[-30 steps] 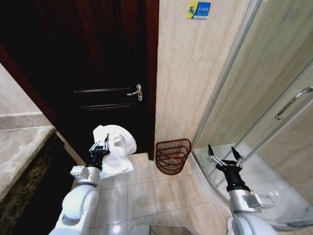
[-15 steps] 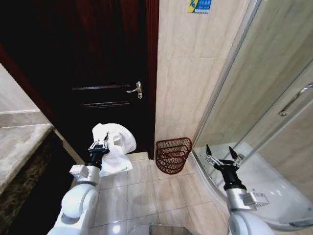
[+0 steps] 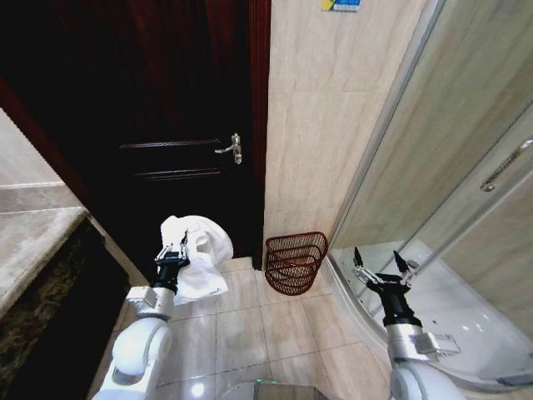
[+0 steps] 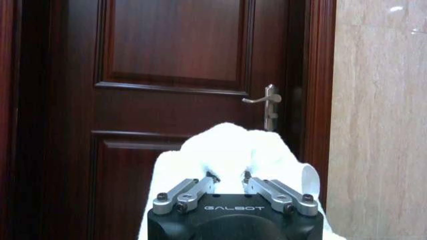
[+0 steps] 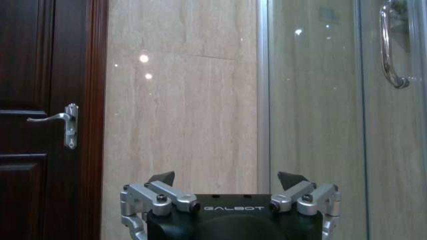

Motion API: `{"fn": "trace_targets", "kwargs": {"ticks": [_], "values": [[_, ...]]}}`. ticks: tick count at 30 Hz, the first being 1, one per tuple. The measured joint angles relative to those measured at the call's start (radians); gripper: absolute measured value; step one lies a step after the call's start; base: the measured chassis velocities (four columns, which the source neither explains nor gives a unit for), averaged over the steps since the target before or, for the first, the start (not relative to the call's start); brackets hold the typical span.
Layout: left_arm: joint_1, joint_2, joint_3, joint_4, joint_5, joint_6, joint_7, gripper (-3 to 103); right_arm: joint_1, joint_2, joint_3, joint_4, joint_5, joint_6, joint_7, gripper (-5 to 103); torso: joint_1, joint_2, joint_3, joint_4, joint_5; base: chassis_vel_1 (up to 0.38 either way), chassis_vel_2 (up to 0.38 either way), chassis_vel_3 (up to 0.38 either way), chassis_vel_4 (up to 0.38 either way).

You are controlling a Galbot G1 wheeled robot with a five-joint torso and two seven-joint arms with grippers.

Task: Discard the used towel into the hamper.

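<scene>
A white crumpled towel (image 3: 200, 254) hangs from my left gripper (image 3: 171, 251), which is shut on it, raised in front of the dark door at lower left. In the left wrist view the towel (image 4: 230, 150) bulges up past the left gripper (image 4: 229, 179), whose fingers pinch its folds. The hamper (image 3: 295, 262), a dark reddish-brown openwork basket, stands on the tiled floor against the wall, to the right of the towel. My right gripper (image 3: 376, 260) is open and holds nothing, held over the shower's curved sill to the right of the hamper. In the right wrist view the right gripper (image 5: 227, 178) faces the tiled wall.
A dark wooden door (image 3: 166, 125) with a metal lever handle (image 3: 231, 147) fills the back left. A stone counter (image 3: 33, 246) runs along the left. The glass shower enclosure (image 3: 450, 208) with its bar handle (image 3: 505, 165) takes the right. Beige floor tiles (image 3: 250, 321) lie between my arms.
The head view has tilted a little, so door handle and wall sign sit higher in the picture. The left arm with the towel sits slightly lower and nearer. The right gripper stays open.
</scene>
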Motion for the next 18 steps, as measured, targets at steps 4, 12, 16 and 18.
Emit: {"fn": "trace_targets", "kwargs": {"ticks": [4, 12, 16, 18], "values": [[0.006, 0.001, -0.006, 0.017, -0.006, -0.014, 0.0, 11, -0.002, 0.0, -0.006, 0.0, -0.006, -0.001, 0.002, 100, -0.01, -0.023, -0.013, 0.0, 0.0, 0.0, 0.0, 0.0, 0.0], [0.01, -0.001, -0.007, 0.032, -0.007, -0.037, 0.001, 11, 0.009, 0.0, -0.009, -0.004, -0.011, -0.005, 0.002, 100, -0.024, -0.055, -0.031, 0.0, 0.0, 0.0, 0.0, 0.0, 0.0], [0.002, 0.0, -0.006, 0.037, -0.007, -0.039, 0.002, 11, 0.018, 0.0, -0.01, -0.004, -0.013, -0.011, 0.002, 100, -0.034, -0.08, -0.045, 0.0, 0.0, 0.0, 0.0, 0.0, 0.0], [-0.001, 0.001, -0.006, 0.039, -0.007, -0.039, 0.003, 11, 0.019, 0.0, -0.013, -0.004, -0.016, -0.011, 0.002, 100, -0.037, -0.086, -0.049, 0.0, 0.0, 0.0, 0.0, 0.0, 0.0]]}}
